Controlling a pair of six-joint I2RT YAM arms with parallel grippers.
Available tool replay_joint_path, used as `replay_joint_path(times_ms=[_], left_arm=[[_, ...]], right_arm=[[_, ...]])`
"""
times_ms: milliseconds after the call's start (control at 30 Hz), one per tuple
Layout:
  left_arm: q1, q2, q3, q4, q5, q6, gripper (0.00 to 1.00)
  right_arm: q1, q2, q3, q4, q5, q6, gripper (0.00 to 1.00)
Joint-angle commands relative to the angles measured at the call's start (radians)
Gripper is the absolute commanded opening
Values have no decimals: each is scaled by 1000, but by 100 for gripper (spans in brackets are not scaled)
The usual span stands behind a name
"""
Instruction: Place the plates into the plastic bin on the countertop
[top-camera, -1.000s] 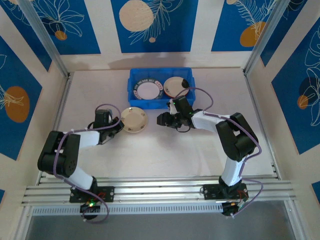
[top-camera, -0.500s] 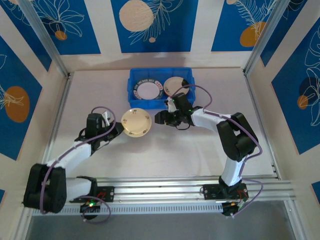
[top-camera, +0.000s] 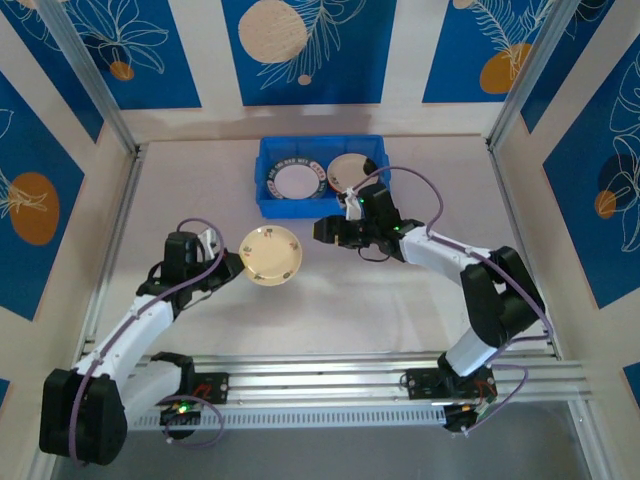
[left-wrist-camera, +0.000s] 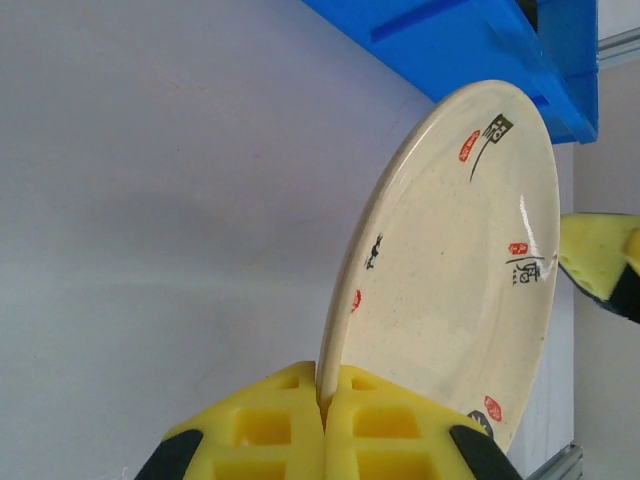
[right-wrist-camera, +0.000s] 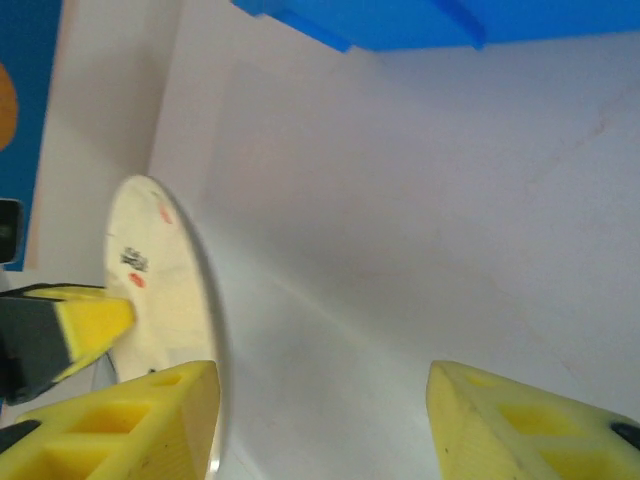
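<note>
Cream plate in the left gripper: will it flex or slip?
Likely rigid: the plate shows no bend though the left gripper pinches only its rim. Its glossy glaze may let it slip. It looks ceramic, so probably breakable.

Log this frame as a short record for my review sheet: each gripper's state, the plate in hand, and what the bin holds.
left gripper: shut on the rim of the held plate
held plate: cream with small red and black marks, face up
right gripper: open, close to the held plate's far edge, gripping nothing
plastic bin: holds two plates, a dark-rimmed plate and a plain cream plate
</note>
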Motion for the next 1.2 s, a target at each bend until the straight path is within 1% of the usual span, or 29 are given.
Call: replay_joint_path(times_ms=[0, 300, 400, 467, 567, 700, 800, 833, 867, 933, 1000, 1067, 1167], left_arm=[[-10, 4, 24, 18, 40, 0, 0], [-30, 5, 52, 16, 51, -1, 0], [-34, 6, 57, 22, 54, -2, 0], [-37, 10, 58, 24, 56, -3, 0], [-40, 19, 58, 40, 63, -8, 0], [-40, 32, 65, 53, 62, -13, 0], [-42, 39, 74, 55, 53, -16, 0], [-42, 42, 77, 58, 49, -20, 3], [-42, 48, 78, 64, 49, -21, 10], [-42, 59, 80, 71, 52, -23, 12], [-42, 68, 76, 82, 52, -26, 11], [-42, 73, 67, 93, 47, -31, 8], [-42, 80, 58, 111, 38, -37, 7]], right_arm=[[23, 5, 32, -13, -48, -26, 58], [65, 71, 89, -14, -90, -35, 57], [76, 94, 111, -17, -108, -35, 53], [79, 103, 119, -7, -126, -32, 45], [82, 125, 137, -2, -159, -27, 28], [84, 140, 139, 11, -173, -18, 1], [85, 144, 127, 33, -183, -7, 0], [86, 147, 125, 41, -191, -3, 0], [88, 151, 124, 45, -193, 2, 0], [93, 157, 120, 53, -199, 6, 0], [96, 163, 123, 56, -207, 11, 0], [101, 168, 128, 59, -213, 14, 0], [104, 169, 130, 59, -216, 11, 0]])
